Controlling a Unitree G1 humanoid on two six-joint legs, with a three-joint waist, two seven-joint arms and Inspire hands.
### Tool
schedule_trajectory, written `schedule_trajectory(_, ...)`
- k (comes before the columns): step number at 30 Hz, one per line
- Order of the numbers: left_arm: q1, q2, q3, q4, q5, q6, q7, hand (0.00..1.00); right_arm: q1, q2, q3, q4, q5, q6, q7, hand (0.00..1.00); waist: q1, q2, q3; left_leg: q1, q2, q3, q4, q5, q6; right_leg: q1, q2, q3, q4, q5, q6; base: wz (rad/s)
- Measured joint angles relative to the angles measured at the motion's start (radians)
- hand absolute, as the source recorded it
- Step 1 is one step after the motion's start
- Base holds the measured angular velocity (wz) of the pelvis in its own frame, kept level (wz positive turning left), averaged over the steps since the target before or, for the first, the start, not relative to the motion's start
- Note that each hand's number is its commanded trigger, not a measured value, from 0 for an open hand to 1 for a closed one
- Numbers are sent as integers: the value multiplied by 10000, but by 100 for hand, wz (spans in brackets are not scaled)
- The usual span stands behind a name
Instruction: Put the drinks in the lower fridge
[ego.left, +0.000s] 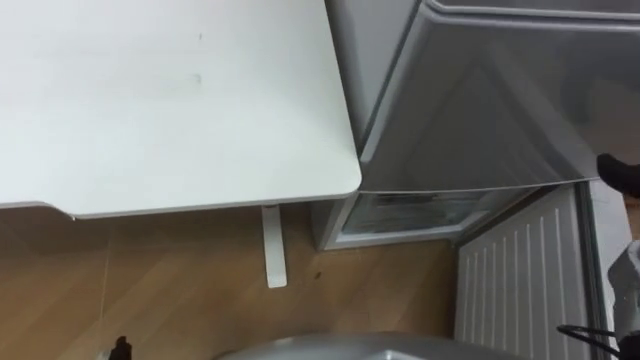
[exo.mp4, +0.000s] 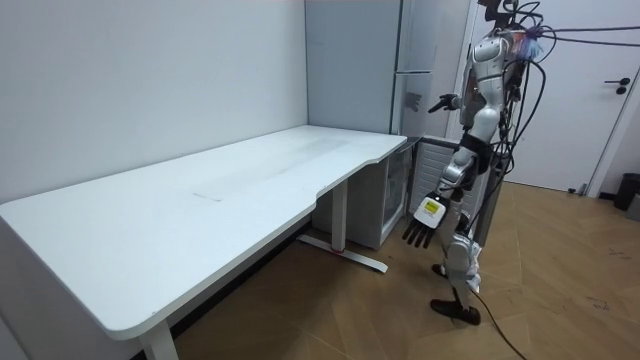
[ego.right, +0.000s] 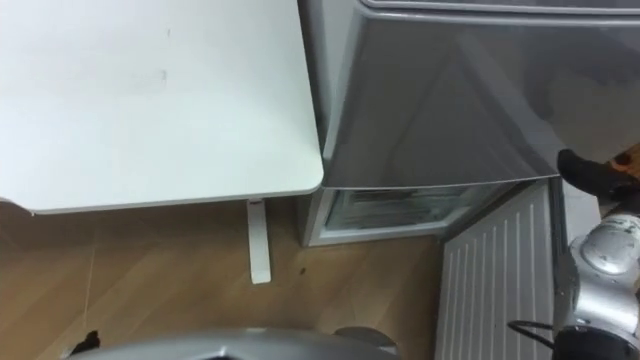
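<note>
While the white rectangular tabletop (ego.left: 150, 100) lies at the left, the grey fridge's lower compartment (ego.left: 420, 212) stands ready, its white ribbed door (ego.left: 520, 270) swung open; loading looks undone. The left hand (exo.mp4: 420, 225) hangs slack-fingered. The right hand (ego.left: 622, 175), beside the fridge, grips nothing; where the drinks are, I cannot tell.

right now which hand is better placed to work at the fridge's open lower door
Right, probably: the right hand is raised at the fridge front, above the open lower door; the left hand hangs at its side.
</note>
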Motion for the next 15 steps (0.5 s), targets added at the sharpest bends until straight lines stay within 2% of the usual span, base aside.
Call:
schedule_trajectory(3, -45, 0, 8, -120, -2, 2, 10, 0, 3, -38, -6, 1, 0, 0, -114, 0, -52, 97, -34, 22, -1, 3, -3, 0, 0, 23, 0, 0, -3, 0, 0, 0)
schedule_trajectory(6, -12, -20, 29, -208, -56, 64, 8, 0, 50, -37, -100, 81, 118, 22, -182, 0, -152, 140, 19, 136, -1, 24, -41, 1, 0, 107, 3, 19, -18, -1, 1, -1)
schedule_trajectory(9, -3, -39, 65, -332, -63, 173, 3, 0, 162, -37, -493, 128, 328, 170, -388, 0, -189, 164, 29, 171, -2, 72, -76, 2, 0, 100, 7, 72, -14, -2, 2, -5)
schedule_trajectory(15, -6, -41, 64, -486, -59, 211, -15, 0, 280, -68, -1327, 1081, 746, 252, -842, 0, -228, -100, 43, 179, -13, 84, -74, 3, 0, 92, 13, 134, -32, -5, 5, -1)
